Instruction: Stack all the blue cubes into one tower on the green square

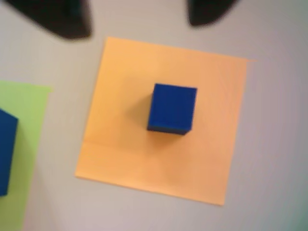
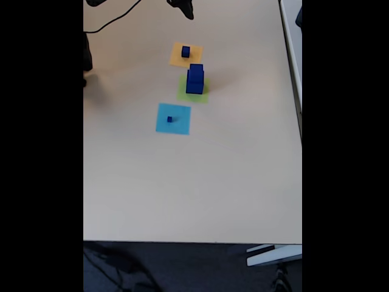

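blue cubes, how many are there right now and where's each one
4. Two stacked on the green square, one on the orange square, and a tiny one on the light blue square.

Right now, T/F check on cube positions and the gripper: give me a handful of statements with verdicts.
1. A blue cube sits on the orange-yellow square. True.
2. The green square is bare. False: in the fixed view it carries a tower of blue cubes.
3. The tiny blue cube lies on the light blue square. True.
4. The gripper is shut on a cube. False: in the wrist view its dark fingertips stand apart above the orange-yellow square, holding nothing.
5. All the cubes are already stacked. False: two are on other squares.
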Tool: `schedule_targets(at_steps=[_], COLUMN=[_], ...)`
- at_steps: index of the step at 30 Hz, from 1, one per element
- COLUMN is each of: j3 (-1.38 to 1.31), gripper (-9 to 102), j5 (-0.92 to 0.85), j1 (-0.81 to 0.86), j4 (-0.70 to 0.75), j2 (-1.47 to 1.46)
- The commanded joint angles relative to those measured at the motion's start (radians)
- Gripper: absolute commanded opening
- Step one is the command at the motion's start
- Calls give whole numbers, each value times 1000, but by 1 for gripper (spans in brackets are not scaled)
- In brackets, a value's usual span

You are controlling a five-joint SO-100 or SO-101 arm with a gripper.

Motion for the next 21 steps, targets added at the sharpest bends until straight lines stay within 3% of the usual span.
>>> schedule_targets(at_steps=[1,4,9,13,21], j3=[31,72,-17,92,239], gripper=[8,8,8,8,15], j5=[44,48,54,40,101], j1=[-41,-52,-64,-61,-77], j4=[-77,-147,-126,-264,-360], j2=[-9,-46,-144,-166,-178])
